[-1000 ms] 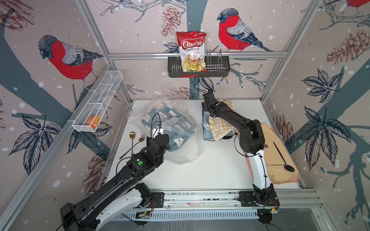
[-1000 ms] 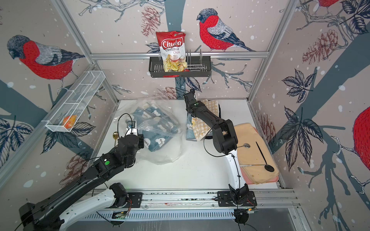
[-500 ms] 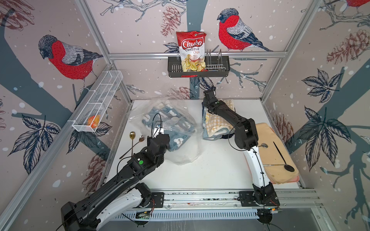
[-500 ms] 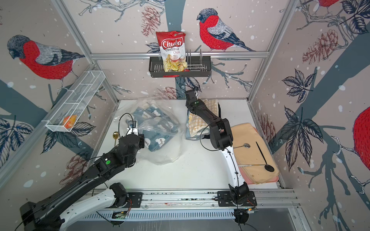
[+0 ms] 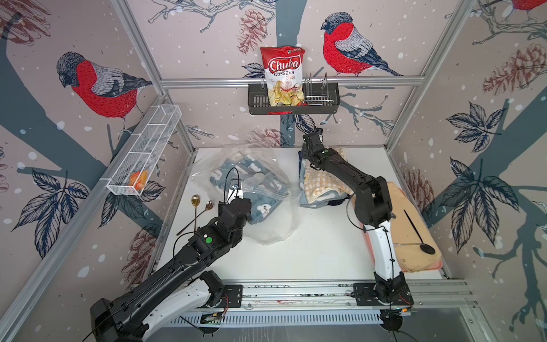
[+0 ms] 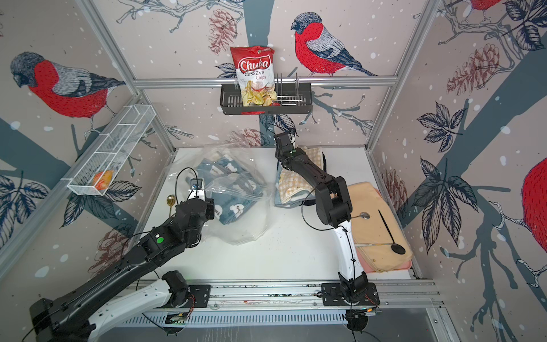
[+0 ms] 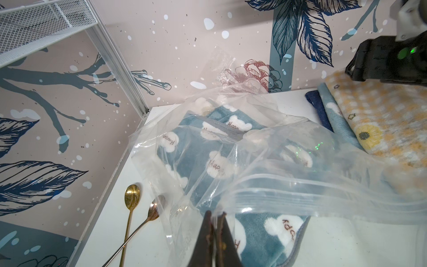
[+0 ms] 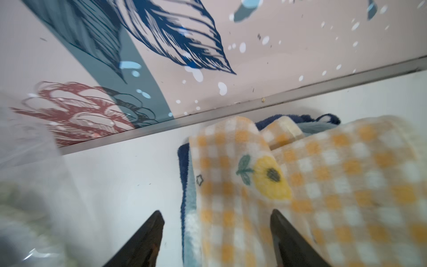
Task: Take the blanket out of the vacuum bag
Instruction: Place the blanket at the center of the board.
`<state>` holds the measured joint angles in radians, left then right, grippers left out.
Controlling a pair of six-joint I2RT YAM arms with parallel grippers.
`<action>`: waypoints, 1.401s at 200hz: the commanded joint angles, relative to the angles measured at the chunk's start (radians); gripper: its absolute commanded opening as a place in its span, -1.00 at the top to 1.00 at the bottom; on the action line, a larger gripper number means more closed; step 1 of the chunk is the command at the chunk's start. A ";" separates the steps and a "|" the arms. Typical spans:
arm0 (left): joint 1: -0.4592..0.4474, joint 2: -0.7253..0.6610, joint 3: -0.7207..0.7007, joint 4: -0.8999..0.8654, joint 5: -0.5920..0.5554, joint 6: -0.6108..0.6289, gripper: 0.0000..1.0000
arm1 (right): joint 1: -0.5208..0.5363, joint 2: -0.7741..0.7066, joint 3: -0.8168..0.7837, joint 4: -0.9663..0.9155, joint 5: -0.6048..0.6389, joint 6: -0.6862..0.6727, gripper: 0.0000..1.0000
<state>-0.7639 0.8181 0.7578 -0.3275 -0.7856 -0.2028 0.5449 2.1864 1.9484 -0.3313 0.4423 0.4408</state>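
Observation:
The vacuum bag [image 5: 268, 189] [image 6: 236, 192] [image 7: 288, 166] lies crumpled on the white table's back left, clear and crinkly. A blue blanket with white clouds [image 5: 262, 208] [image 6: 233, 208] [image 7: 201, 150] is inside it, one corner showing past the zip edge. My left gripper [image 7: 216, 215] is shut on the bag's plastic near that edge. A yellow checked blanket [image 5: 321, 183] [image 6: 291, 185] [image 8: 323, 185] tops a pile of folded cloths at the back right. My right gripper [image 8: 217, 215] stands open over its left edge, holding nothing.
Two long spoons [image 5: 196, 207] [image 7: 131, 201] lie left of the bag near the table edge. A folded peach cloth [image 5: 414, 234] with black utensils fills the right side. On the walls hang a black rack [image 5: 293, 103] with a chips bag and a white wire basket [image 5: 145, 154].
My right gripper has opened and let go of the yellow checked blanket, which now rests on the pile. The right arm has shifted a little. The left gripper keeps its hold on the bag.

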 commanded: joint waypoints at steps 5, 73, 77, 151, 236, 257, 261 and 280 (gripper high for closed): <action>0.002 -0.014 0.005 0.023 -0.003 -0.005 1.00 | 0.037 -0.152 -0.122 0.034 0.063 -0.059 -0.53; 0.001 -0.024 0.006 0.017 0.008 -0.006 1.00 | 0.241 -0.392 -0.566 0.068 0.028 0.001 0.79; 0.000 -0.026 0.006 0.018 0.010 -0.006 1.00 | 0.247 -0.393 -0.579 0.063 0.035 0.005 0.80; 0.001 -0.013 0.002 0.030 0.060 0.007 0.99 | 0.265 -0.405 -0.734 0.022 0.121 0.025 0.08; 0.002 -0.020 -0.001 0.032 0.066 0.010 0.98 | 0.221 -0.377 -0.809 0.110 0.047 0.004 -0.09; 0.001 -0.019 -0.003 0.034 0.068 0.012 0.98 | 0.212 -0.365 -0.806 0.104 0.064 -0.002 0.23; 0.002 -0.019 -0.003 0.033 0.068 0.011 0.98 | 0.212 -0.362 -0.805 0.103 0.067 -0.005 0.32; 0.002 -0.018 -0.002 0.034 0.068 0.012 0.98 | 0.209 -0.357 -0.803 0.103 0.075 -0.012 0.64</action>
<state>-0.7639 0.8005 0.7574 -0.3267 -0.7139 -0.1936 0.7563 1.8225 1.1404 -0.2390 0.4919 0.4438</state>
